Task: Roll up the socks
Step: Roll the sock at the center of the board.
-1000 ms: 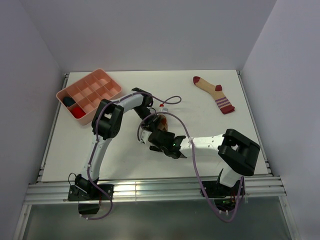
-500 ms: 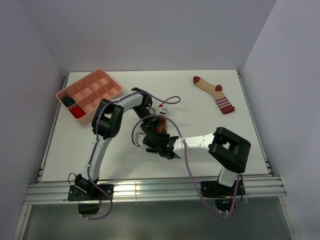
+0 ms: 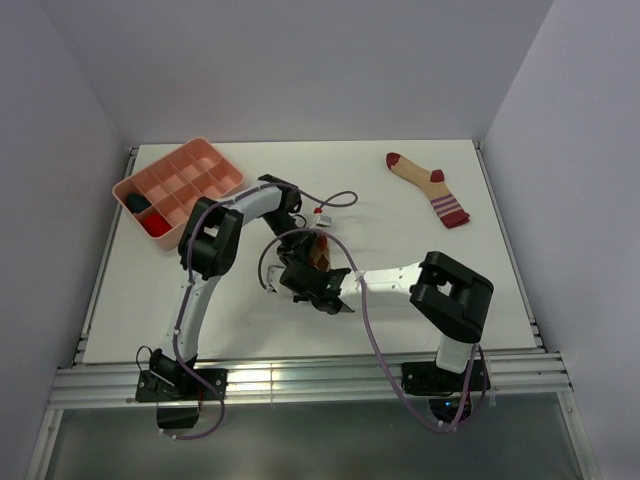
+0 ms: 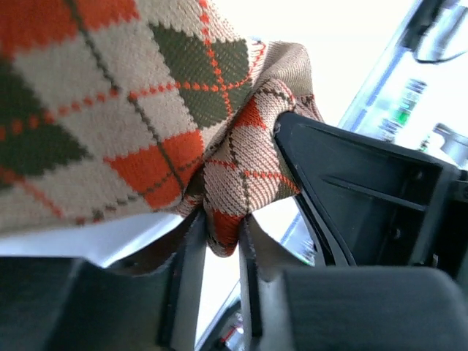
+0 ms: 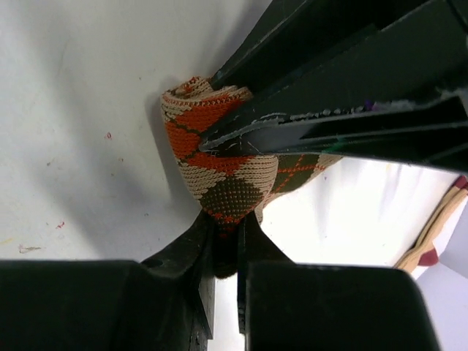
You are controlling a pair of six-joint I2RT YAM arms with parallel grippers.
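Observation:
The argyle sock (image 3: 319, 250) sits bunched at mid-table between both grippers. In the left wrist view the sock (image 4: 110, 110) fills the upper left, and a fold of it hangs between the narrow jaws of my left gripper (image 4: 219, 241), touching both fingers. My right gripper (image 5: 225, 234) is shut on the lower tip of the sock (image 5: 219, 164). The left gripper's black fingers (image 5: 329, 73) press on that sock from above. The tan sock (image 3: 430, 185) with red toe and striped cuff lies flat at the far right, apart from both arms.
A pink compartment tray (image 3: 216, 152) stands at the far left, holding a dark bundle (image 3: 135, 203) and a red bundle (image 3: 153, 224). A loose cable (image 3: 340, 200) loops over the table behind the grippers. White walls close in the table's sides.
My right gripper slid left toward the sock and closed on its tip. The left gripper's jaws eased slightly apart while staying on the sock.

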